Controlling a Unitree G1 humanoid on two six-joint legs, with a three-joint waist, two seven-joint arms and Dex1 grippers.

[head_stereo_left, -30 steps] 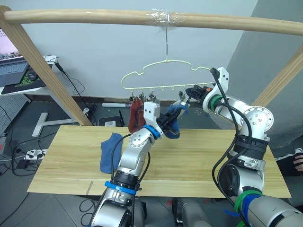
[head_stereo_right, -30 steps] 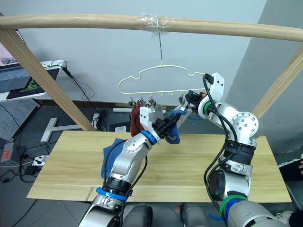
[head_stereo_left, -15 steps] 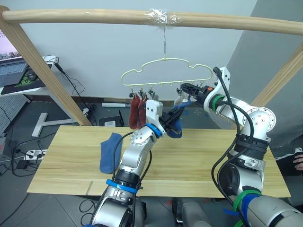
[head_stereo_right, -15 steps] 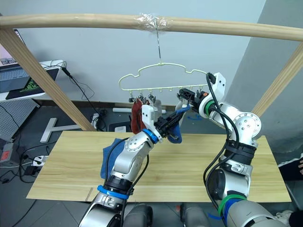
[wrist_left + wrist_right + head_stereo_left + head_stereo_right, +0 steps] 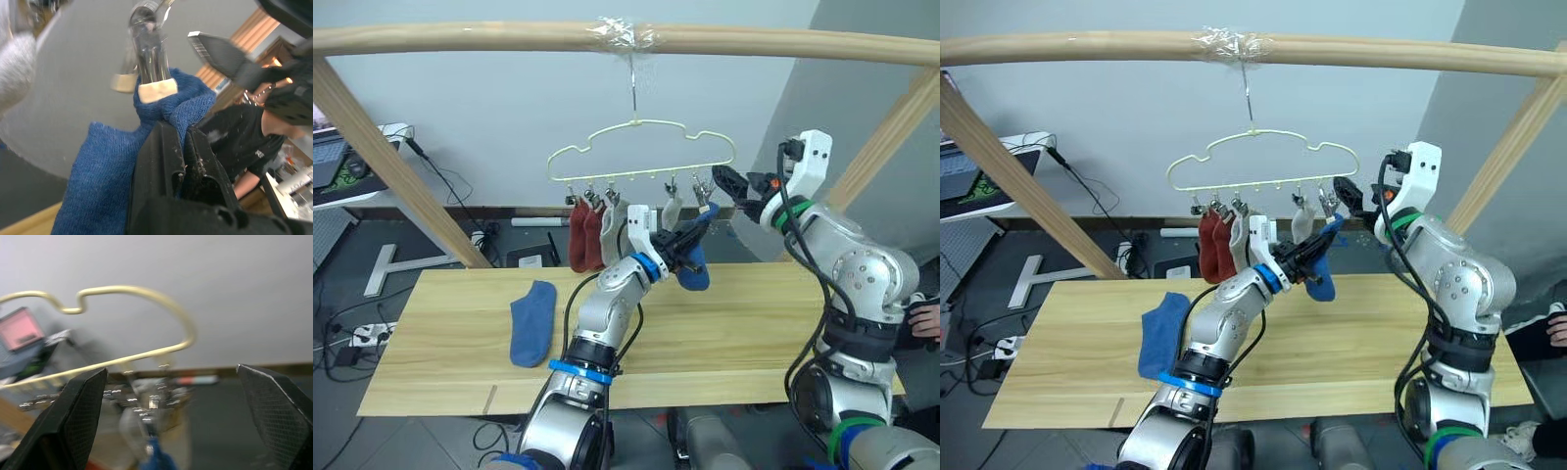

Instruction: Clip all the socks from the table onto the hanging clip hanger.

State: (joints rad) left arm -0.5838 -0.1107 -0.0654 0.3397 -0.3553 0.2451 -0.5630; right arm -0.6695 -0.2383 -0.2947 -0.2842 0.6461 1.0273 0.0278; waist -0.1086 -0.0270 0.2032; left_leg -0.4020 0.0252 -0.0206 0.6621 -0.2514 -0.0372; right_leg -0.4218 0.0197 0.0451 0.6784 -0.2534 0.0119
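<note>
A light plank bench (image 5: 734, 323) spans the lower frame, one blue sock (image 5: 530, 321) lying at its left. Behind, grey wall and a wooden pole frame (image 5: 460, 37). Left gripper (image 5: 689, 238) jaws pinch a clipped blue sock (image 5: 694, 266); right gripper (image 5: 732, 183) jaws are spread.

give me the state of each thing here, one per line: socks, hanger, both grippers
clip hanger: hanging by its hook from the taped wooden pole
rust red socks: two, clipped on the hanger
light grey socks: two, clipped on the hanger
blue sock at the hanger: top edge in a clip, held by the left gripper
blue sock on the table: lying flat, unclipped
left gripper: shut on the blue sock
right gripper: open, beside the hanger's end
</note>
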